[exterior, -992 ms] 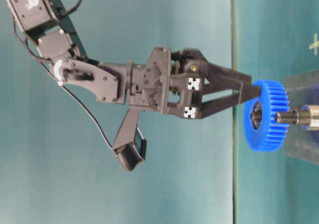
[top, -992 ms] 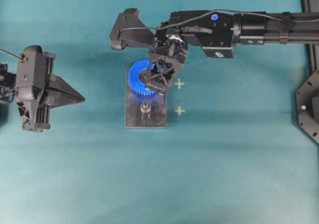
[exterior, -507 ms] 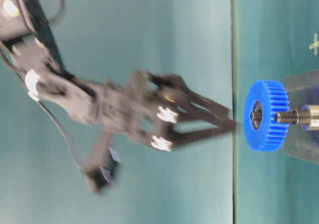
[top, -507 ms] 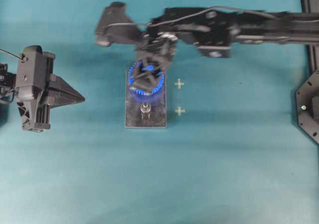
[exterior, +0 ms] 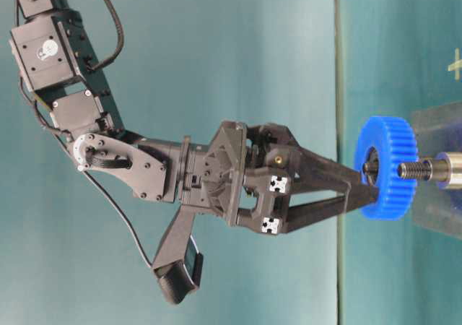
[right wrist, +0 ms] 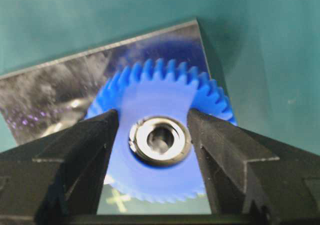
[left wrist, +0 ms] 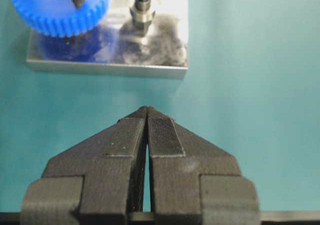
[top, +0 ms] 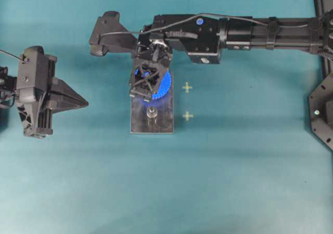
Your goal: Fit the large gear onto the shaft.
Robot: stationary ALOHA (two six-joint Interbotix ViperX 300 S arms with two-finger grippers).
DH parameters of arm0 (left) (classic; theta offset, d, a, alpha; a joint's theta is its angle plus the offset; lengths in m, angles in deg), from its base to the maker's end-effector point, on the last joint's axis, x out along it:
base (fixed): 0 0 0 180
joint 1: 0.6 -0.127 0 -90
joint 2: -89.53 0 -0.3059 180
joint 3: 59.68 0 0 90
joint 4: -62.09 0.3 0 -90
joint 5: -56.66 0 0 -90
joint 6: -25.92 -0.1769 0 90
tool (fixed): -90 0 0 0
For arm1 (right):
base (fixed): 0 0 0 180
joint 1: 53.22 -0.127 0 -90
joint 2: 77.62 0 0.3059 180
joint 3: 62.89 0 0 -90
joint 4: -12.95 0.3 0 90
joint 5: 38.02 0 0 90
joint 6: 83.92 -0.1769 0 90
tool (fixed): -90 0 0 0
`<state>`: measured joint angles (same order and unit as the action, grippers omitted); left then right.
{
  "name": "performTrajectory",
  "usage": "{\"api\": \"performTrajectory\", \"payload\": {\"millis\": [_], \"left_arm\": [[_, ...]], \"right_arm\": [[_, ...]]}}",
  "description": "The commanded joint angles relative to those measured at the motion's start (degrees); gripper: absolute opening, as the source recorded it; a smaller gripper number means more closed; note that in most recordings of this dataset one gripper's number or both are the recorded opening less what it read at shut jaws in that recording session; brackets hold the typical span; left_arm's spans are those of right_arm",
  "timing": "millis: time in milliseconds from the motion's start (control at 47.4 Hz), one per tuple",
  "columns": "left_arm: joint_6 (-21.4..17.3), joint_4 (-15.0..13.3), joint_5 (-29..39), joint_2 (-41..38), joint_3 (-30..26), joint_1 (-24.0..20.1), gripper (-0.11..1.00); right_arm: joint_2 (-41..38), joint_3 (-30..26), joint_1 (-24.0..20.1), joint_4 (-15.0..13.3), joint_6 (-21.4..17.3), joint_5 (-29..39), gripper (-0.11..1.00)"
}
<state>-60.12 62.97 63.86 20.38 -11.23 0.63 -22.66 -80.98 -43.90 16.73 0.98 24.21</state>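
The large gear [top: 164, 83] [exterior: 390, 152] is bright blue and lies flat over the far end of the grey plate [top: 156, 126], around the far shaft, which it hides. My right gripper [top: 144, 89] [exterior: 368, 182] [right wrist: 152, 114] is open above it. One finger stands on each side of the silvery hub [right wrist: 160, 140], tips at the gear's top face and gripping nothing. A second shaft [top: 151, 113] [left wrist: 141, 7] stands bare on the plate's near end. My left gripper [top: 86, 103] [left wrist: 146, 110] is shut and empty, well left of the plate.
Two yellow cross marks [top: 187, 87] [top: 188, 116] sit on the teal cloth just right of the plate. A black frame [top: 322, 109] stands at the right edge.
My right gripper has drawn back from the gear's right side, swung left, and come down again astride the hub. Its jaws stayed equally wide. The gear and left arm have not moved.
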Motion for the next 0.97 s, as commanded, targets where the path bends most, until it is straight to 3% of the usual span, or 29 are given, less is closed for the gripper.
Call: {"api": "performTrajectory", "payload": {"millis": [0,464,697,823,950], "left_arm": [[0.1,0.1,-0.4,0.4,-0.5,0.1,0.00],[0.1,0.1,-0.4,0.2,-0.8,0.1,0.00],[0.0,0.1,-0.4,0.4,-0.7,0.1,0.00],[-0.2,0.2,-0.4,0.5,-0.4,0.1,0.00],[-0.3,0.1,-0.4,0.5,-0.4,0.1,0.00]], "right_arm": [[1.8,-1.0,0.0,0.0,0.6,0.1,0.70],[1.0,-3.3,-0.6,-0.1,0.6,0.8,0.70],[7.0,-7.8,-0.3,-0.8,1.4,4.5,0.70],[11.4,-4.9,-0.6,-1.1,2.1,4.1,0.70],[15.4,2.1,-0.6,-1.1,2.2,1.6,0.70]]}}
